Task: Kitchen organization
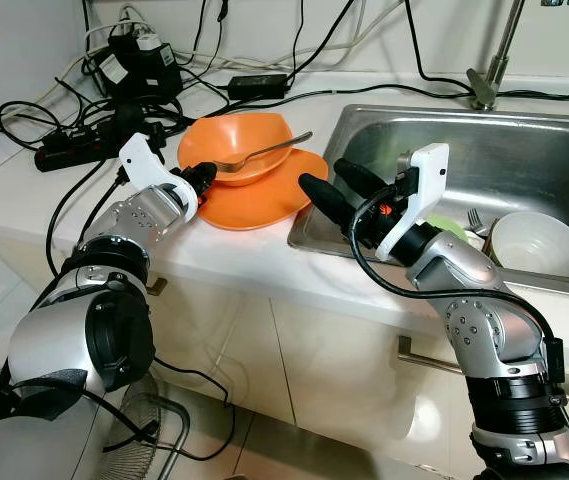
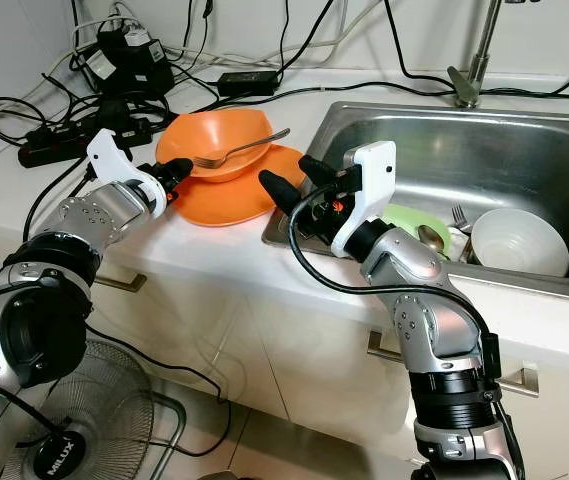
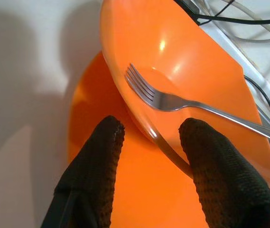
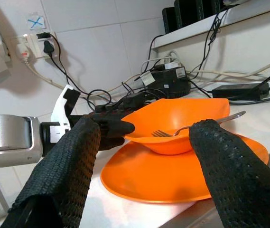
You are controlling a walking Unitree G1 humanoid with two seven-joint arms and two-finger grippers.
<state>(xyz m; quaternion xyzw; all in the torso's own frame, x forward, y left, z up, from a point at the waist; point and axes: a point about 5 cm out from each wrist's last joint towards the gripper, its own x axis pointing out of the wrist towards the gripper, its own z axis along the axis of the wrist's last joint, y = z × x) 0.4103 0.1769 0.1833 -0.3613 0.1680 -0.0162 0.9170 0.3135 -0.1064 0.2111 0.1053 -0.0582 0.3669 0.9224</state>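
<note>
Closing the wide left claw [image 3: 149,142] gently on the orange bowl [image 1: 239,140] rim between its fingers should keep the fork [image 1: 264,152] inside.

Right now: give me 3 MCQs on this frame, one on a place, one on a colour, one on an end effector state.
1. Where does the fork rest?
A. in the orange bowl
B. on the floor
C. in the sink

2. What colour is the plate under the bowl?
A. white
B. orange
C. blue

3. How is the right end effector?
A. shut on the fork
B. shut on the plate
C. open, holding nothing

Key: 1 A, its tines lie inside the bowl; 2 B, the plate matches the bowl's orange; 3 C, its fingers stand wide apart with nothing between them, short of the dishes.
</note>
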